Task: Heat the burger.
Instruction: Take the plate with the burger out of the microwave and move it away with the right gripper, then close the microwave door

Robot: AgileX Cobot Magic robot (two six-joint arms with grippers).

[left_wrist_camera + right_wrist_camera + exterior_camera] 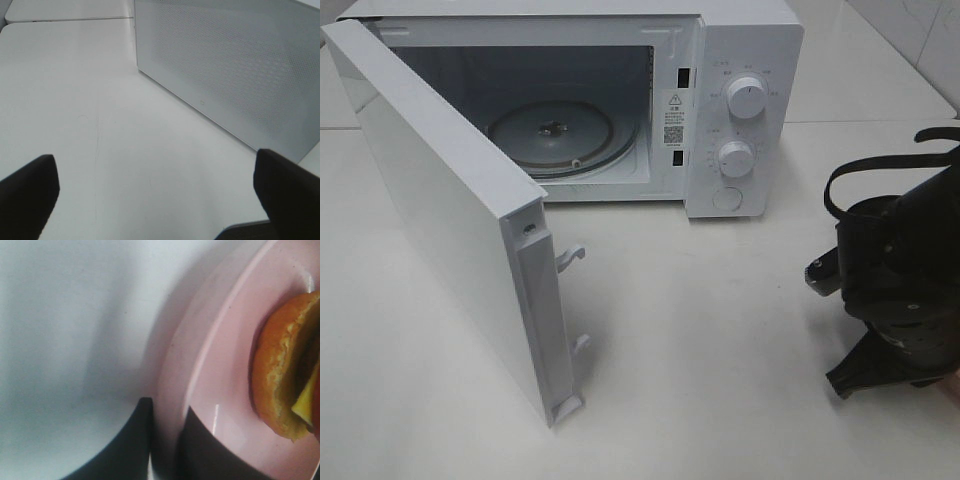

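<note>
One microwave stands with its one door swung open, and one glass turntable lies inside. Two knobs sit on its panel, with one round button below. One burger sits on one pink plate (both only partly seen). Two grippers show, the left gripper and the right gripper.

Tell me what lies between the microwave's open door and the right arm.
Only bare white tabletop lies between the open door and the right arm, as the exterior high view shows.
</note>
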